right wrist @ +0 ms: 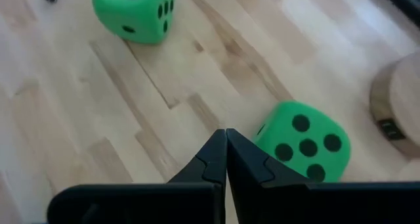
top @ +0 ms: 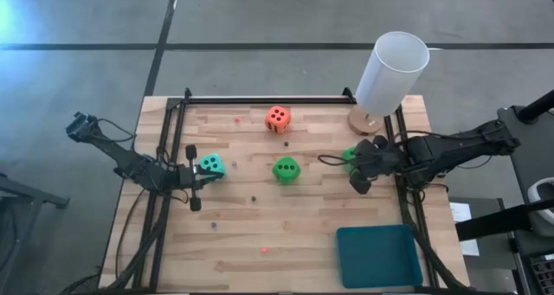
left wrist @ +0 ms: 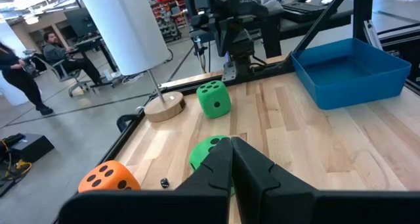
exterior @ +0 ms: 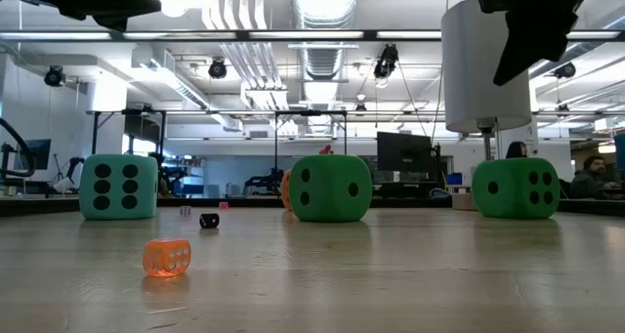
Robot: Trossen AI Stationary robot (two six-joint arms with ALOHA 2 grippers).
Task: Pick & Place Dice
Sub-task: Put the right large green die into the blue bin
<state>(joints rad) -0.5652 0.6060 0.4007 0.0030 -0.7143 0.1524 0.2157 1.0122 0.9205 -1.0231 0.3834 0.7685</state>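
Your jaws are pressed together on both arms and hold nothing. In the high view, the left gripper sits at centre left beside the turquoise die, the right gripper at centre right over one green die; the second green die lies mid-frame, the orange-red die above it, and the blue tray at lower right is bare, so judge all four still to move. The low view shows every die flat on the tabletop. Both wrist views confirm touching tips; being cubes, the dice have no long axis, pips facing several ways.
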